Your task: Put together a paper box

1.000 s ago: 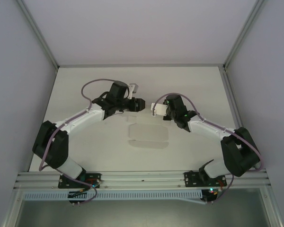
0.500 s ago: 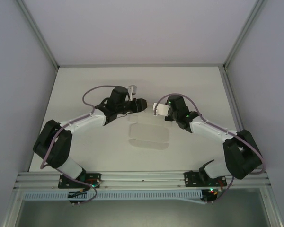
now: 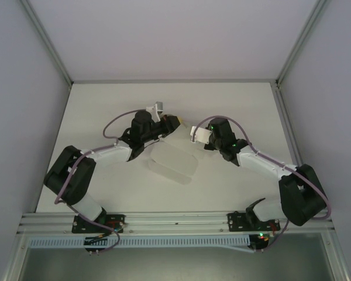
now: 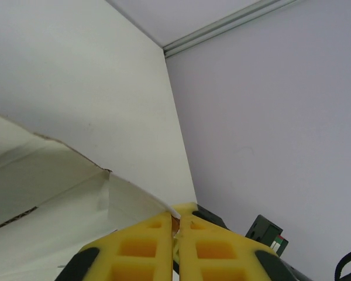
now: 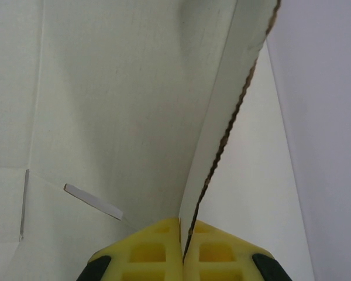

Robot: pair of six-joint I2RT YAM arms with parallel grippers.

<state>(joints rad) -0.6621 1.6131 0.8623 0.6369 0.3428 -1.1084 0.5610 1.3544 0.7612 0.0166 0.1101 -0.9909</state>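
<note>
White paper box [image 3: 172, 161] between left jaws and right jaws, an edge tight in each pinch.

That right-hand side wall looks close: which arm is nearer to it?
Right. The right arm has its elbow beside the right wall, its fingers shut on the paper box mid-table. The left arm is across the table, its fingers pinching the same sheet.

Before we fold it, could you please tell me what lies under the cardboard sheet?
White table shows around the cardboard sheet; the patch directly beneath is covered, so anything there cannot be seen.
</note>
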